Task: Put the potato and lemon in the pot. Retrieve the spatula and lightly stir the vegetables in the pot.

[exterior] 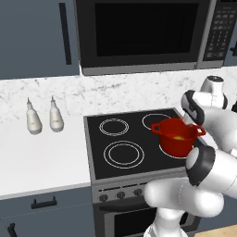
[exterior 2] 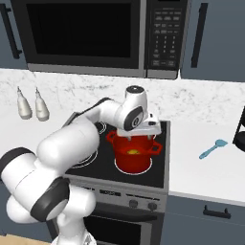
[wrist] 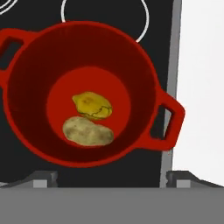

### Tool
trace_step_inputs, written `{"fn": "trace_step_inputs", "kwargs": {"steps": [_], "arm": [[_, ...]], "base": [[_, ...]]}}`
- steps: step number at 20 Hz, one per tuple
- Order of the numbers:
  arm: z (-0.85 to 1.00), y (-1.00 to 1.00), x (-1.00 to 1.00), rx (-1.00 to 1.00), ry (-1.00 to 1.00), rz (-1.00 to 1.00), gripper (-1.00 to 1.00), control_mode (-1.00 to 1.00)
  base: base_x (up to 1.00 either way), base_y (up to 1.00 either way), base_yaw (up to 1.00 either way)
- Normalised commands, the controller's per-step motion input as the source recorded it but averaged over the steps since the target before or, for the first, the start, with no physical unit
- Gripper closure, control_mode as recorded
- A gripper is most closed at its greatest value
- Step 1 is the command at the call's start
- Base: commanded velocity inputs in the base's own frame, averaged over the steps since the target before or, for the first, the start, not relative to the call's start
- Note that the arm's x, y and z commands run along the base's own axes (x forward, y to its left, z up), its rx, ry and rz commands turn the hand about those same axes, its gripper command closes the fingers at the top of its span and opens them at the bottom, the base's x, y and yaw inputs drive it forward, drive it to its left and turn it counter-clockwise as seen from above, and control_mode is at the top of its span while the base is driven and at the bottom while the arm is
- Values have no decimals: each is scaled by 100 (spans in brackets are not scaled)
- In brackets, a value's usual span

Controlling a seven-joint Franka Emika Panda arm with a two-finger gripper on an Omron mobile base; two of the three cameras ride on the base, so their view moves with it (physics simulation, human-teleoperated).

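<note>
Black stovetop (exterior: 134, 139) carried one red pot (wrist: 83, 94); gripper (exterior 2: 136, 134) hung above its mouth, fingers spread wide, holding nothing; inside lay one lemon (wrist: 92, 105) touching one potato (wrist: 87, 132); one spatula (exterior 2: 213, 149) on counter (exterior 2: 210, 167).

Both base views looked forward and down from behind the arm, sharing the stove (exterior: 134, 143) and pot (exterior 2: 133, 152); the hand view looked straight down, close, into the pot (wrist: 26, 105).
</note>
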Motion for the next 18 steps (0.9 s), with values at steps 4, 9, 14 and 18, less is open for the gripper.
{"fn": "trace_step_inputs", "kwargs": {"steps": [4, 9, 14, 18], "arm": [[10, -84, 0, 0, 2, -39, -100, -100], [0, -100, 0, 7, 5, -24, -100, -100], [-3, -88, 0, 13, 2, -19, -100, -100], [-6, -39, 0, 3, -1, -9, -100, -100]], "base": [[0, 0, 0], [0, 0, 0], [0, 0, 0], [0, 0, 0]]}}
